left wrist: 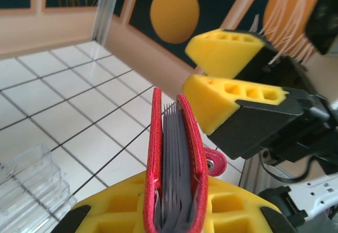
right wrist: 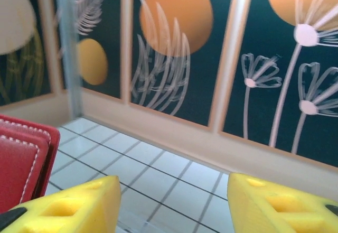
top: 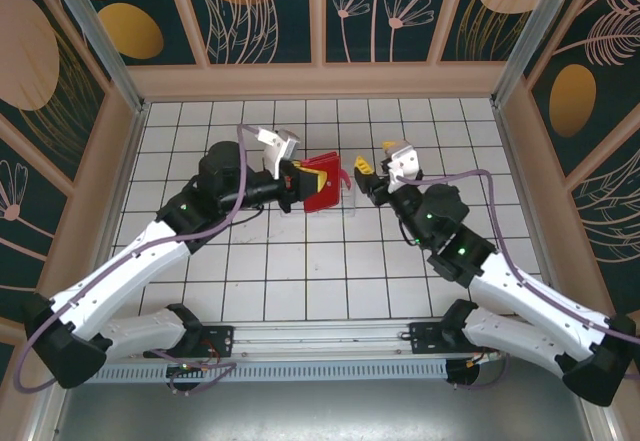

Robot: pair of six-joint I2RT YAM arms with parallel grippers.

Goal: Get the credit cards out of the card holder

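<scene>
Holder is clamped in my left gripper, pads shut on its folded end. It sits out ahead of both bases and, judging by the left wrist view, is lifted off the tiles

Key relation: the holder's long axis runs across the way the left gripper points. Right is the free tool and the near one; left is busy holding

From the right wrist: the red cover lies at the far left of my right gripper, outside the finger on that side, not between the two. Right jaws stand fairly wide, nothing in them

From the left wrist: the right fingers are stacked one over the other, just beside one cover near the mouth. Touching or not, cannot tell

Judgement: the right gripper must shift sideways across the mouth so a card edge falls between its fingers. The gap there is thin, so alignment matters more than reach

Look of the holder: red grained covers with pale stitching, grey pocket leaves packed tight between them, snap tab hanging off one side. Thin pale edges show at the mouth; cards or pocket lips, cannot tell. I judge the cards not yet out

Clear tray lies low, beneath the held holder
</scene>
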